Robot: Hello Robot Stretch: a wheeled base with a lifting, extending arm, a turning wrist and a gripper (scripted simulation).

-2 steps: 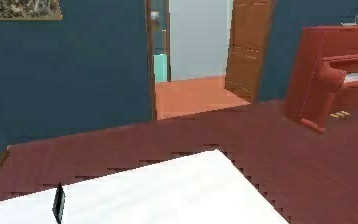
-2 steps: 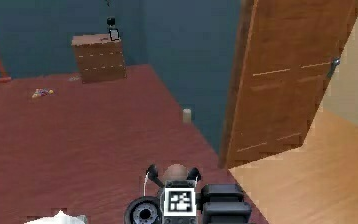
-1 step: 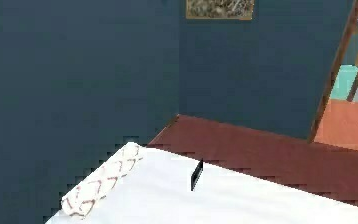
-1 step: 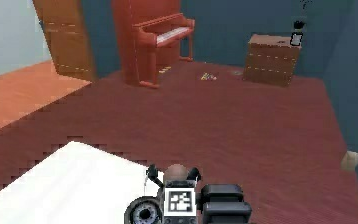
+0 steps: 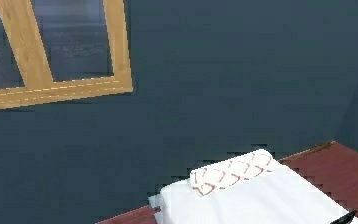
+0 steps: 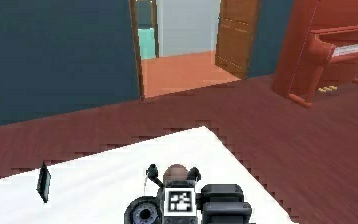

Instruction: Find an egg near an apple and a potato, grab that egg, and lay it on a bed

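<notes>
A white bed (image 6: 107, 175) spreads across the arm side view's bottom. My gripper (image 6: 159, 184) rises from the bottom edge over it, beside its dark body and a white marker square. At the fingers sits a small brownish rounded thing (image 6: 174, 173), egg-like in shape, with the bed sheet behind it. I cannot tell whether the gripper holds it or whether it rests on the sheet. In the forward view the bed (image 5: 277, 205) lies at the bottom right with a red-and-white patterned pillow (image 5: 232, 172) on it.
A small dark flat object (image 6: 44, 182) stands on the bed to the left. Beyond lie reddish wood floor, a doorway (image 6: 182, 45) with an opened wooden door (image 6: 237, 35), and a red piano (image 6: 327, 50). A wood-framed window (image 5: 52, 50) sits in the dark blue wall.
</notes>
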